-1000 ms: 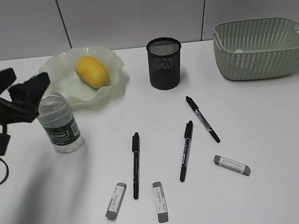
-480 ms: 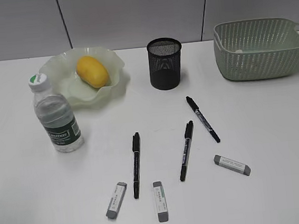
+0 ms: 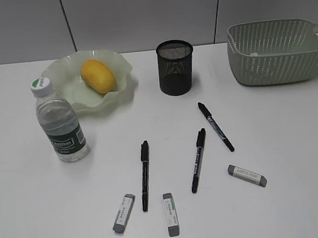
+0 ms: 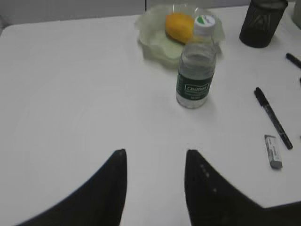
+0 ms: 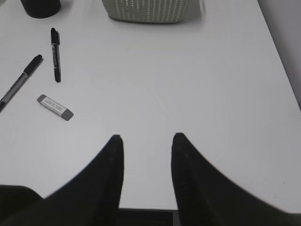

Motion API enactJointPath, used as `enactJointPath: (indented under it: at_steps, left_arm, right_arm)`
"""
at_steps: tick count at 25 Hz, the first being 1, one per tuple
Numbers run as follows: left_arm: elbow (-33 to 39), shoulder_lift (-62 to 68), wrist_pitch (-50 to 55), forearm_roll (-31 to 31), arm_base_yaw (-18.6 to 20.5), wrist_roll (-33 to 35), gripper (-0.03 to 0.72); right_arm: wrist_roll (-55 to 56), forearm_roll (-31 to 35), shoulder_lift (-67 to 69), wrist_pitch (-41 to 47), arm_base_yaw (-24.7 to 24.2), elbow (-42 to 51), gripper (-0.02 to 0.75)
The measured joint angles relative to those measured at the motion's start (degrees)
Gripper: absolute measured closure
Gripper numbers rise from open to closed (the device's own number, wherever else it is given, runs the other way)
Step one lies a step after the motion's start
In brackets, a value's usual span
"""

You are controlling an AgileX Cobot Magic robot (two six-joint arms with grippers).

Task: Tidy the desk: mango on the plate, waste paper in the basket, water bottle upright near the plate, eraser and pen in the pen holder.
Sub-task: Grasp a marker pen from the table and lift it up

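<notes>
Nearest, both grippers hover over the bare desk (image 3: 39, 220) holding nothing: the left gripper (image 4: 155, 157) and right gripper (image 5: 143, 141) each have their jaws partly apart. Farther left, the water bottle (image 3: 59, 120) stands upright beside the plate (image 3: 64, 69) holding the mango (image 3: 97, 75).

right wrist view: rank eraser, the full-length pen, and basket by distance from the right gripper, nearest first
From the right gripper, jaws apart and empty:
1. Eraser, lying flat to the left, closest.
2. Pen, further up on the left, beyond the eraser.
3. Basket, at the top edge, roughly straight ahead, farthest.
</notes>
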Motion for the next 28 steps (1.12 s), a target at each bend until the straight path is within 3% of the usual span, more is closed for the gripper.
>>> enactJointPath:
  at_steps: [6, 14, 17, 20, 28]
  left_arm:
    - [0.1, -1.6, -0.2, 0.0, 0.0, 0.1, 0.379]
    - [0.1, -1.6, -0.2, 0.0, 0.0, 0.1, 0.379]
    - [0.1, -1.6, -0.2, 0.0, 0.0, 0.1, 0.379]
    - [0.1, -1.6, -0.2, 0.0, 0.0, 0.1, 0.381]
    - [0.1, -1.6, -0.2, 0.1, 0.0, 0.1, 0.39]
  right_arm:
    - [-7.2, 6.1, 8.6, -3.8, 0.0, -1.4, 0.449]
    - [-17.0, 15.4, 52.6, -16.1, 1.3, -5.2, 0.449]
    - [-17.6, 15.4, 68.5, -18.4, 6.2, -10.5, 0.449]
    - [-12.6, 11.4, 83.3, -22.1, 12.0, -19.0, 0.442]
    - [-7.4, 8.3, 110.6, -20.9, 17.8, -45.1, 0.377]
